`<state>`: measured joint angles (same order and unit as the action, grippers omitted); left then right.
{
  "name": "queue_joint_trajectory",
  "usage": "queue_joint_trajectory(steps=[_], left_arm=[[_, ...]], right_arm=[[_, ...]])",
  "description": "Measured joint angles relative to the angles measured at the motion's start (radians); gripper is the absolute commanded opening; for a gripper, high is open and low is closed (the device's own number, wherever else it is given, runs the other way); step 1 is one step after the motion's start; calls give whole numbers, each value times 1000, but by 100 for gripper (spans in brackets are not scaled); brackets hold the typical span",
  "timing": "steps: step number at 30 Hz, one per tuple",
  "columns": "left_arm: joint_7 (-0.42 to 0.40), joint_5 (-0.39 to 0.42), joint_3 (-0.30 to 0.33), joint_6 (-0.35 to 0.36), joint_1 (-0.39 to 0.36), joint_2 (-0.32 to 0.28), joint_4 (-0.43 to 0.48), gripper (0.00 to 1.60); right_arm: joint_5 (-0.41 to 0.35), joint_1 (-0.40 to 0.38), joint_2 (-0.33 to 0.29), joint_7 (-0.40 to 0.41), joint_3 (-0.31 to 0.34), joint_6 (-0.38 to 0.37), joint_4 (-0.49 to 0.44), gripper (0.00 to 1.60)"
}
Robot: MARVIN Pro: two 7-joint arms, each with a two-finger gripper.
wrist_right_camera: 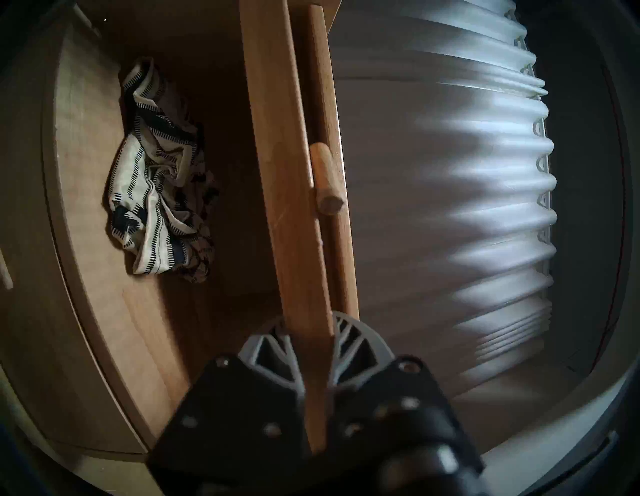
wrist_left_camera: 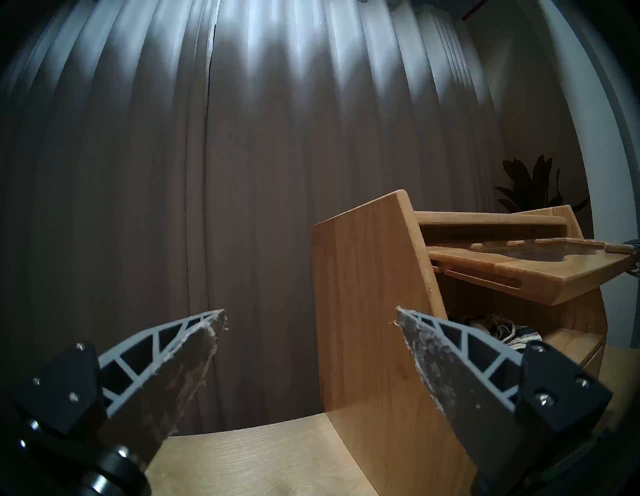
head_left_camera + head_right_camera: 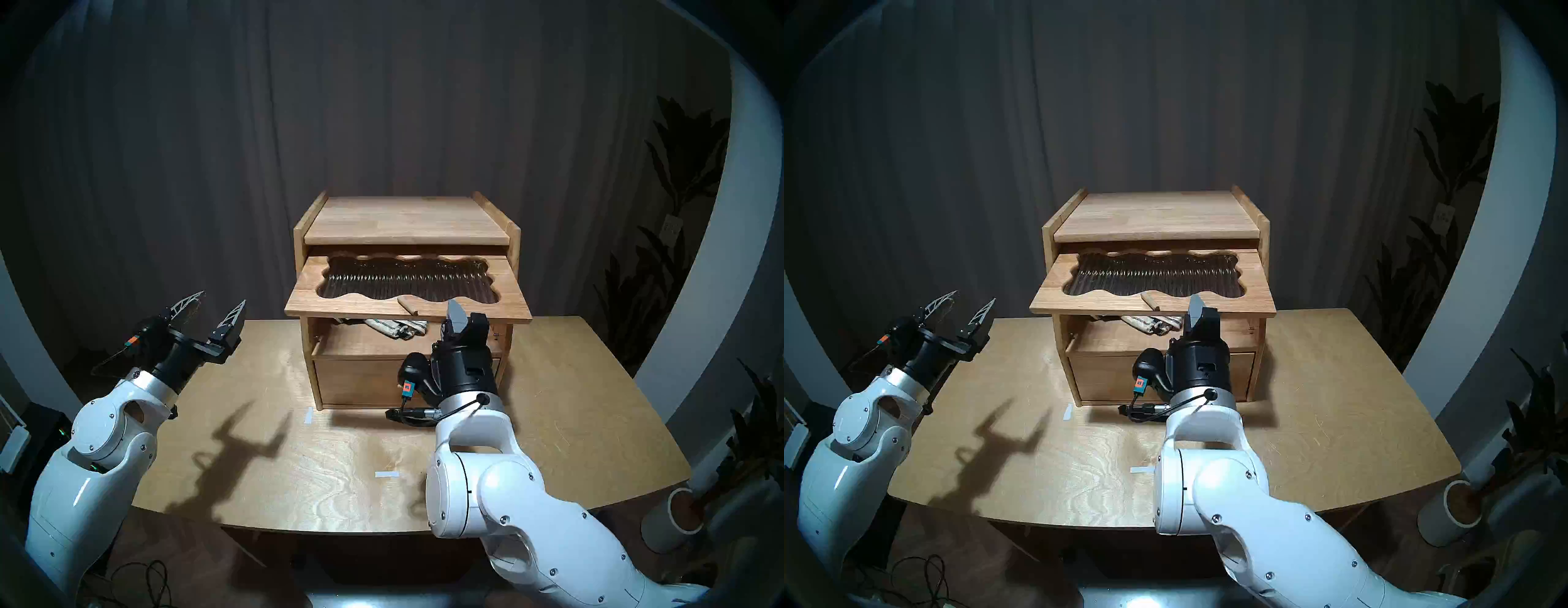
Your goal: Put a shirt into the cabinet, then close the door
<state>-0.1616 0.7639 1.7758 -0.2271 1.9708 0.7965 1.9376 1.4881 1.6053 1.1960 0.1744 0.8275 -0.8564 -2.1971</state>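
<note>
The light-wood cabinet (image 3: 403, 220) stands on the table. Its door (image 3: 309, 288), with a wavy window and peg knob (image 3: 408, 305), is swung up to about level. My right gripper (image 3: 460, 316) is shut on the door's front edge, right of the knob; in the right wrist view the gripper (image 1: 313, 346) clamps the panel edge (image 1: 284, 173). The striped cream shirt (image 3: 396, 327) lies crumpled inside the open compartment, also in the right wrist view (image 1: 152, 194). My left gripper (image 3: 221, 297) is open and empty, raised left of the cabinet (image 2: 367, 294).
The plain drawer front (image 3: 360, 382) below the compartment is shut. The wooden table (image 3: 297, 467) bears two small white tape marks (image 3: 387, 474). A dark curtain hangs behind. Plants and a white pot (image 3: 679, 518) stand at the right, off the table.
</note>
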Motion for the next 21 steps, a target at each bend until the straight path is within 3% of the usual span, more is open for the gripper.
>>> queue_joint_trajectory(steps=[11, 19, 20, 21], left_arm=[[0, 0, 0, 0, 0, 0, 0, 160], [0, 0, 0, 0, 0, 0, 0, 160], [0, 0, 0, 0, 0, 0, 0, 160], [0, 0, 0, 0, 0, 0, 0, 160]], right_arm=[[-8, -13, -52, -3, -46, -66, -23, 0], [-69, -57, -83, -8, -95, -108, -25, 0], [-76, -61, -86, -8, -98, -109, -25, 29], [-89, -66, -89, -9, -103, -109, -24, 78]])
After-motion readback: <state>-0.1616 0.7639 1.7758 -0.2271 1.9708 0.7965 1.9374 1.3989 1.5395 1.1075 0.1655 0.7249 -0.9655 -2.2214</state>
